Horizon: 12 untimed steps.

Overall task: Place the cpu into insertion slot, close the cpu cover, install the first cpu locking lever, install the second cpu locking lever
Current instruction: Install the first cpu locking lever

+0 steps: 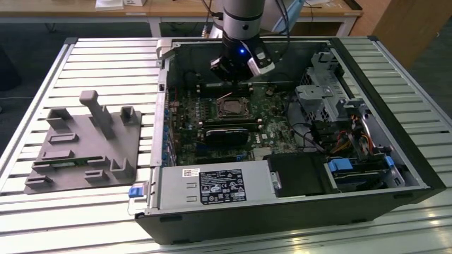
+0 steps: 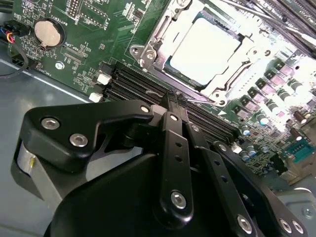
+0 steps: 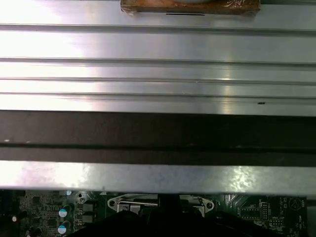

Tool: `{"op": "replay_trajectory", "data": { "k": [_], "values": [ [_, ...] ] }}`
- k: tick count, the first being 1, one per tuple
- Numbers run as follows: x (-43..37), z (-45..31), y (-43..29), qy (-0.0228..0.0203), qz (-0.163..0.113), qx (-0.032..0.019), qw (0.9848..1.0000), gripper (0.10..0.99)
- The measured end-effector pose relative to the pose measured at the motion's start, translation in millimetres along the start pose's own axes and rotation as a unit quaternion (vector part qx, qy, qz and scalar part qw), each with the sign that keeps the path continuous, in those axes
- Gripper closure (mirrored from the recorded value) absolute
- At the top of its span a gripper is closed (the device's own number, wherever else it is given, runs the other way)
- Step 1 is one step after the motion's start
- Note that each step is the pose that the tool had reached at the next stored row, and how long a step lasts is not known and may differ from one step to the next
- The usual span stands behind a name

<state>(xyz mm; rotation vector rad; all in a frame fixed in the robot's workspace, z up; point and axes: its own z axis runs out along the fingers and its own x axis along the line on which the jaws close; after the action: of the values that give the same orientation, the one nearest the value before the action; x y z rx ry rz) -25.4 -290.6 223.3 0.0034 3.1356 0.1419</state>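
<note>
I have the gripper (image 2: 177,98) low inside the computer case (image 1: 416,174), just beside the insertion slot (image 1: 232,108) on the side where the black memory slots (image 2: 143,86) run. In the second wrist view the jaws look drawn narrow, tips together. A thin bright wire (image 2: 200,100), which I take to be a locking lever's end, lies right at them. Whether they pinch it I cannot tell.

The cpu (image 2: 205,47) sits in the slot, its pale top showing through the window of the cpu cover (image 2: 157,38), which lies flat over it.

My worry is the tips slipping off that springy wire. It would snap back, and the fingers would drive into the memory slots or the small parts of the green motherboard (image 2: 89,44) next to the slot. A sideways push could also send the lever past its catch and leave the cover loose.

As for writing, the power supply (image 1: 211,188), well away from the slot, carries a black label with white print. The coin cell (image 2: 47,32) has stamped lettering. Both are too small for me to read.
</note>
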Motion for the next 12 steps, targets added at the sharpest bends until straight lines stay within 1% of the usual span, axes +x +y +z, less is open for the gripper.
{"op": "replay_trajectory", "data": {
  "k": [5, 9, 12],
  "values": [
    [-2.2, 3.8, 2.5, -0.0001, 0.0, -0.0002, 1.0, 0.98],
    [-5.8, 7.5, 2.2, 0.0, 0.0, -0.0001, 1.0, 0.98],
    [-6.9, 10.7, 1.9, 0.0, 0.0, -0.0001, 1.0, 0.98]
  ]
}}
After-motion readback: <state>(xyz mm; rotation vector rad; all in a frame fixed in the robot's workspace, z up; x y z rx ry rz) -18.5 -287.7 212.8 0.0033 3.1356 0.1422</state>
